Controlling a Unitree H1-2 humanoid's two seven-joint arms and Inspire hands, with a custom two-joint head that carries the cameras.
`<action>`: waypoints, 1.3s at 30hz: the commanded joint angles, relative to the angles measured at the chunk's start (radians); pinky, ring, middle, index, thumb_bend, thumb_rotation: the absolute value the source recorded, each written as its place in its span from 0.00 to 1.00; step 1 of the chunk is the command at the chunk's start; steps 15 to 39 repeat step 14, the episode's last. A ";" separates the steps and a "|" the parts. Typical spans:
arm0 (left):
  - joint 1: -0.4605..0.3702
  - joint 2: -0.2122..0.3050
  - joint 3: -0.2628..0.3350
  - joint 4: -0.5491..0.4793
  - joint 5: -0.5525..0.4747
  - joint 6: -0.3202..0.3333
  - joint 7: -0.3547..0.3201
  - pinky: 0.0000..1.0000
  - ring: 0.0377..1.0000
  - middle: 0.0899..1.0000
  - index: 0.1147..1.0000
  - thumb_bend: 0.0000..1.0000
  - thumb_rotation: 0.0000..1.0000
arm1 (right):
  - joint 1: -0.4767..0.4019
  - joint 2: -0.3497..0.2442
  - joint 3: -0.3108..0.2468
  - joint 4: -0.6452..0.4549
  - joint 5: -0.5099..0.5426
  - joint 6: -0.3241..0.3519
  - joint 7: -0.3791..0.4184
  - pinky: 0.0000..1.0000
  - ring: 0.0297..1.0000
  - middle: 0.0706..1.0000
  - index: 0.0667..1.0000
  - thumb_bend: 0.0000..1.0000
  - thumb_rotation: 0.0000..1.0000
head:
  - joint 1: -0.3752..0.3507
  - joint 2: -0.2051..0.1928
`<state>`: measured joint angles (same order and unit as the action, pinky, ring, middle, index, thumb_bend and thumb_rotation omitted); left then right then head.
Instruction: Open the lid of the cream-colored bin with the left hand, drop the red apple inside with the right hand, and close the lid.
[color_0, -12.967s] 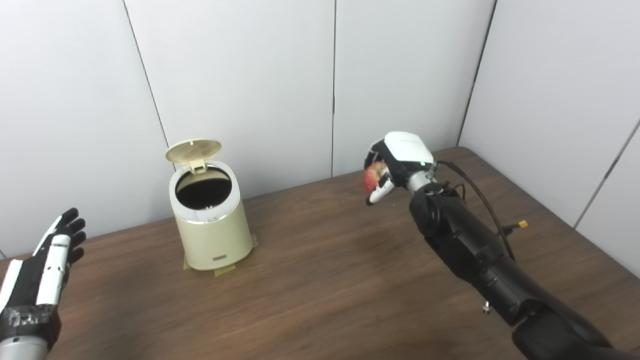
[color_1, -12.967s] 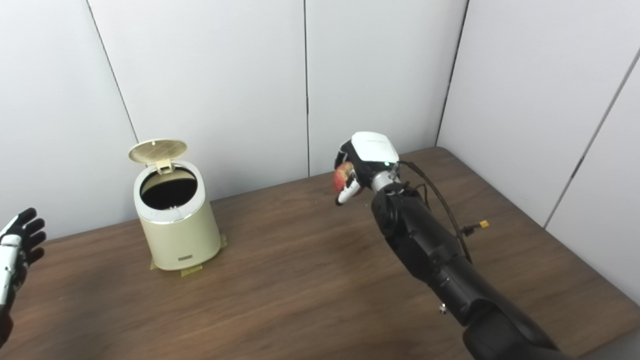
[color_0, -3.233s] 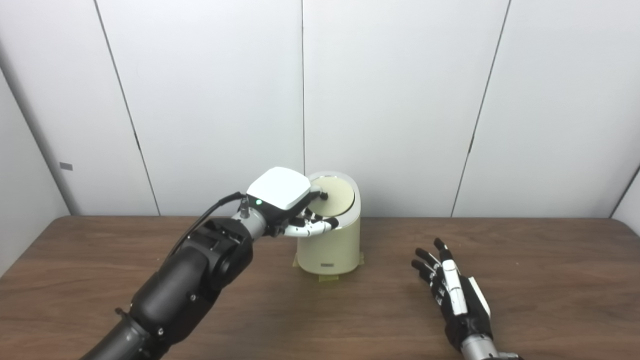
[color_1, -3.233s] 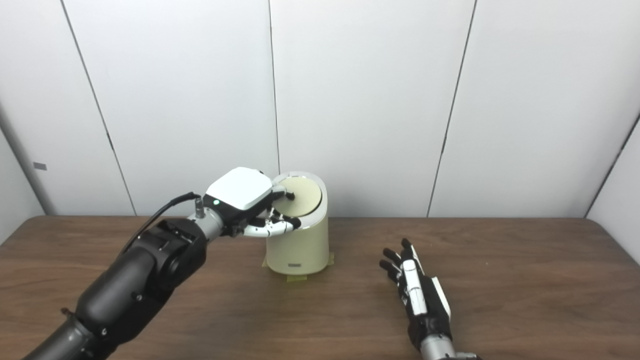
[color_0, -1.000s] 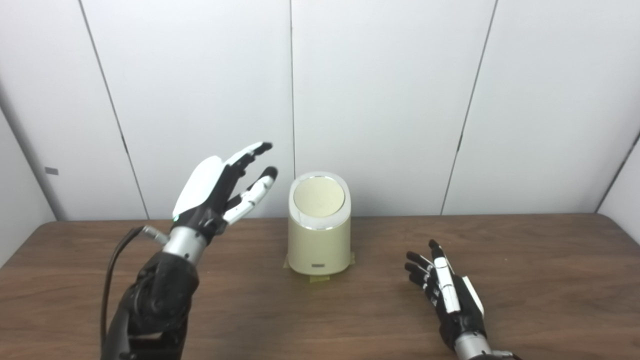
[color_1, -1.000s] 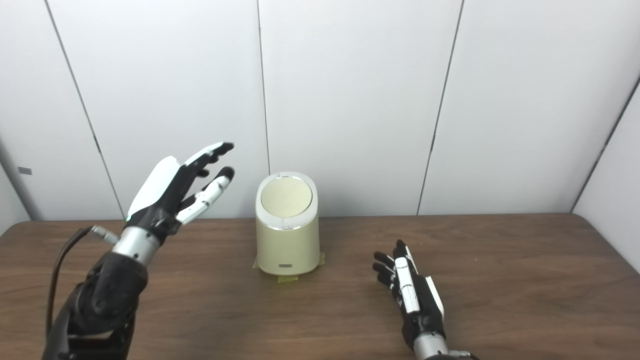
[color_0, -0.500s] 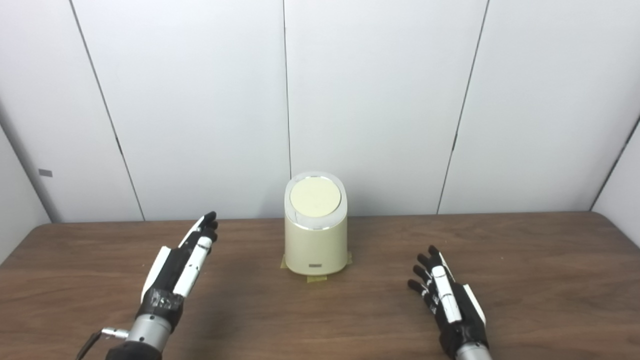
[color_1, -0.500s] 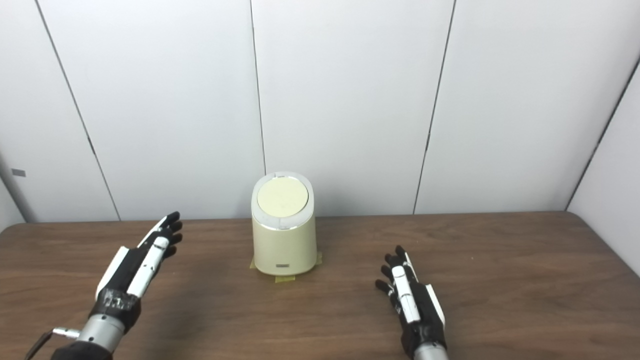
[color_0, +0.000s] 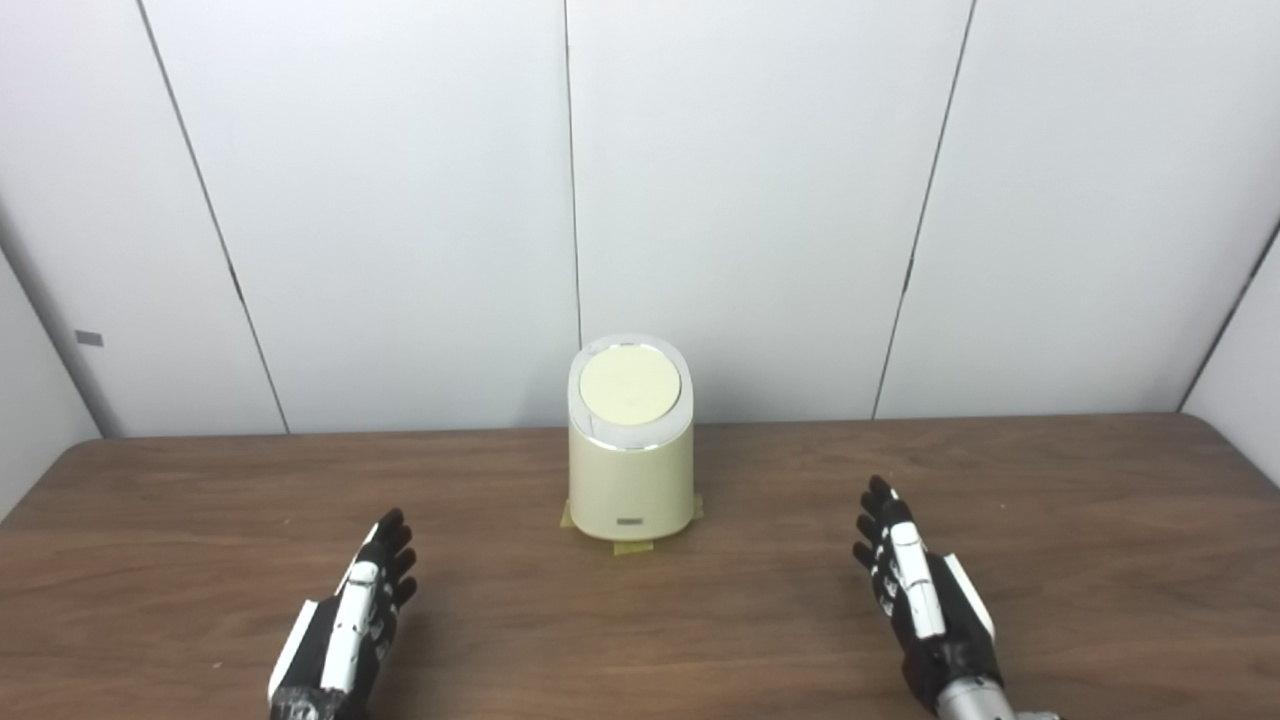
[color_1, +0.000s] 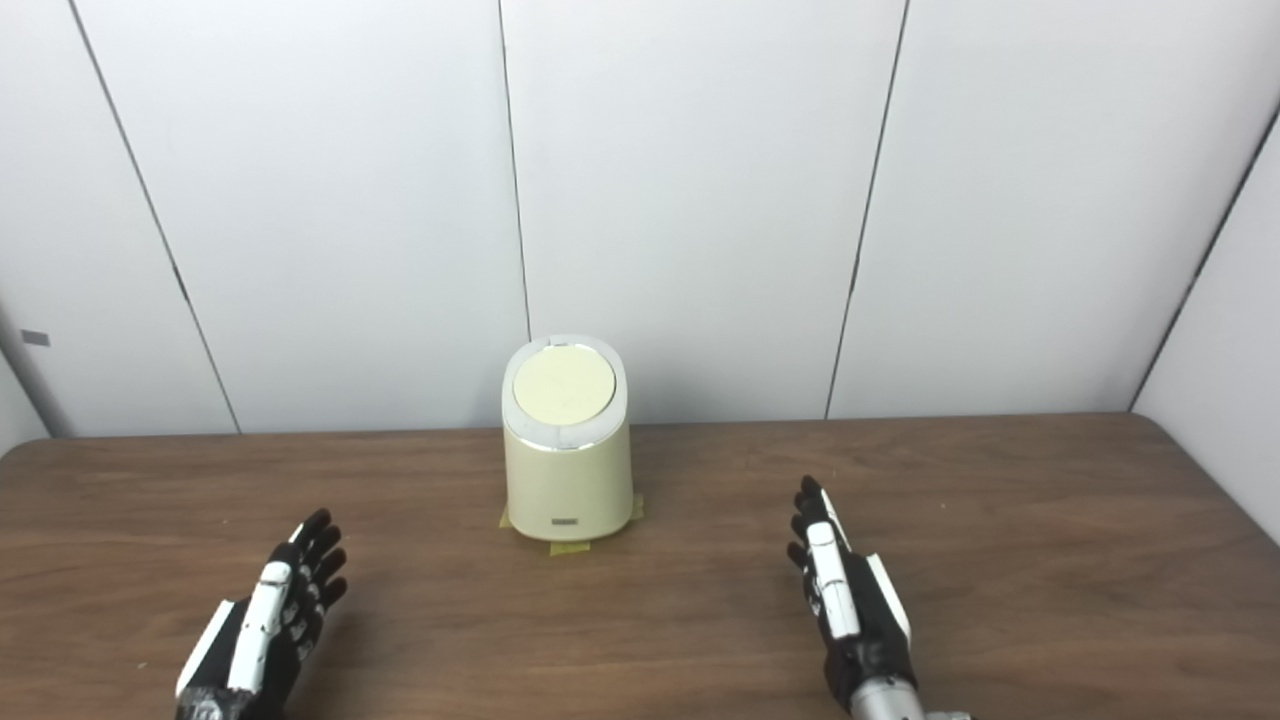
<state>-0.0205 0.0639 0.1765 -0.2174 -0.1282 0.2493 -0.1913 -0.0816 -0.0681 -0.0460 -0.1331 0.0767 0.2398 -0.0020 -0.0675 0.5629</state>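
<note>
The cream-colored bin (color_0: 631, 455) stood upright at the twelve o'clock side of the brown surface (color_0: 1100, 520), close against the white wall panels, with its round lid (color_0: 630, 385) lying flat and fully seated in the rim. Strips of yellowish tape (color_0: 632, 547) showed at its foot, most likely there to keep it from sliding when the lid was pressed or lifted. No red apple was visible anywhere on the surface or in either hand; with the lid down, it was probably inside the bin, though the pictures could not confirm that.

The left robot hand (color_0: 345, 625) lay low at about seven o'clock, fingers spread and straight, holding nothing, well apart from the bin. The right robot hand (color_0: 925, 595) sat at about four o'clock in the same manner, fingers extended and parted, empty, also well clear of the bin. Both pointed roughly toward twelve o'clock on either side of the bin, a resting pose that left the bin unobstructed and suggested the task was essentially complete.
</note>
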 joint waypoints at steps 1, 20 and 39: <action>-0.021 0.003 -0.006 -0.032 -0.015 -0.039 0.017 1.00 1.00 1.00 1.00 0.42 1.00 | -0.024 -0.005 0.003 -0.043 -0.004 0.005 0.010 0.99 1.00 1.00 1.00 0.57 1.00 | -0.001 0.003; -0.027 -0.009 -0.038 0.021 -0.012 -0.113 0.060 1.00 1.00 1.00 1.00 0.43 1.00 | -0.031 -0.021 -0.002 -0.018 -0.002 -0.052 0.031 0.98 1.00 1.00 1.00 0.61 1.00 | 0.030 -0.009; -0.027 -0.009 -0.038 0.021 -0.012 -0.113 0.060 1.00 1.00 1.00 1.00 0.43 1.00 | -0.031 -0.021 -0.002 -0.018 -0.002 -0.052 0.031 0.98 1.00 1.00 1.00 0.61 1.00 | 0.030 -0.009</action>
